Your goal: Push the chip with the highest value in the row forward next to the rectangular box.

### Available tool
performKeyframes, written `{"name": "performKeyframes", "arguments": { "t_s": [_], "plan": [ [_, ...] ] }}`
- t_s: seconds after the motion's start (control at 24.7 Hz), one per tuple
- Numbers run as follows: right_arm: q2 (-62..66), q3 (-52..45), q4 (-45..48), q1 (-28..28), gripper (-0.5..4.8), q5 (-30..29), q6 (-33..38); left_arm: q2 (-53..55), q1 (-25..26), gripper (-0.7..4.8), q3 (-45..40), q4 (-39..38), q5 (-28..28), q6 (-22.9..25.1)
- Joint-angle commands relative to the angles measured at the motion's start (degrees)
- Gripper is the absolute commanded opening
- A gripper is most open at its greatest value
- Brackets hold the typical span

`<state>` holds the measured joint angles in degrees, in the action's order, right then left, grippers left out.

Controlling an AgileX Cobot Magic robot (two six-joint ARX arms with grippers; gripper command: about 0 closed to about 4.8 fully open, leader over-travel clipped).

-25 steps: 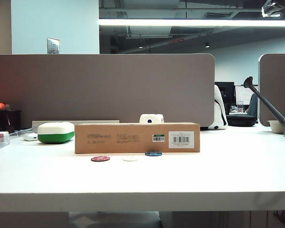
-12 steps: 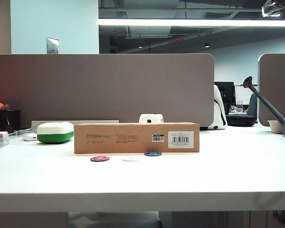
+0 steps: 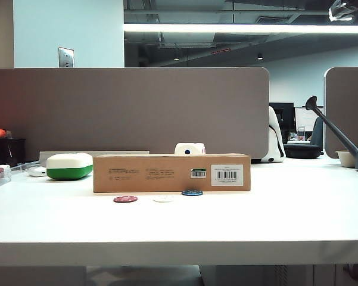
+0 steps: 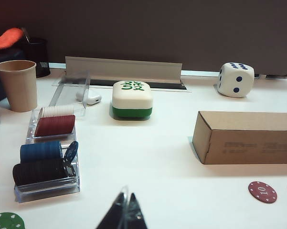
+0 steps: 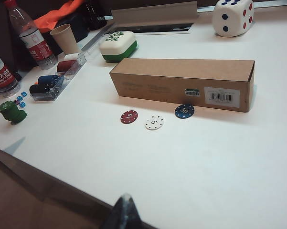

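Note:
The blue chip, marked 50, lies flat just in front of the rectangular box, near its barcode label. A red chip and a white chip lie in a row farther from the box. The box and the red chip show in the left wrist view. My left gripper is shut and empty, well to the left of the box. My right gripper is shut and empty over the table's front edge, far from the chips. Neither arm shows in the exterior view.
A green-and-white case sits left of the box and a large die behind it. A clear rack of chips, a paper cup, water bottles and a green chip stack stand at the far left.

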<state>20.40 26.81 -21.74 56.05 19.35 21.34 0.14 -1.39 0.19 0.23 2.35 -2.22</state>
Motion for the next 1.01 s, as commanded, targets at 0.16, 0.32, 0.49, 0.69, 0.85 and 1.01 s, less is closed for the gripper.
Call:
{"name": "performKeyframes", "arguments": {
  "t_s": [0.16, 0.32, 0.49, 0.69, 0.85, 1.01],
  "plan": [
    [0.00, 0.17, 0.85, -0.02, -0.05, 0.02, 0.04, 0.00, 0.02, -0.05, 0.24, 0.74, 0.04, 0.02],
    [0.00, 0.17, 0.87, -0.02, -0.05, 0.02, 0.04, 0.00, 0.04, -0.05, 0.24, 0.70, -0.17, 1.38],
    [0.02, 0.17, 0.87, -0.02, -0.05, 0.02, 0.04, 0.00, 0.02, -0.05, 0.24, 0.68, 0.04, 1.38],
    [0.02, 0.17, 0.85, -0.02, -0.05, 0.00, 0.04, 0.00, 0.02, -0.05, 0.24, 0.68, 0.02, 1.38],
    [0.02, 0.17, 0.87, -0.02, -0.05, 0.02, 0.04, 0.00, 0.02, -0.05, 0.24, 0.68, 0.02, 1.38],
    [0.02, 0.17, 0.87, -0.02, -0.05, 0.02, 0.04, 0.00, 0.02, -0.05, 0.24, 0.68, 0.02, 1.38]
  ]
}}
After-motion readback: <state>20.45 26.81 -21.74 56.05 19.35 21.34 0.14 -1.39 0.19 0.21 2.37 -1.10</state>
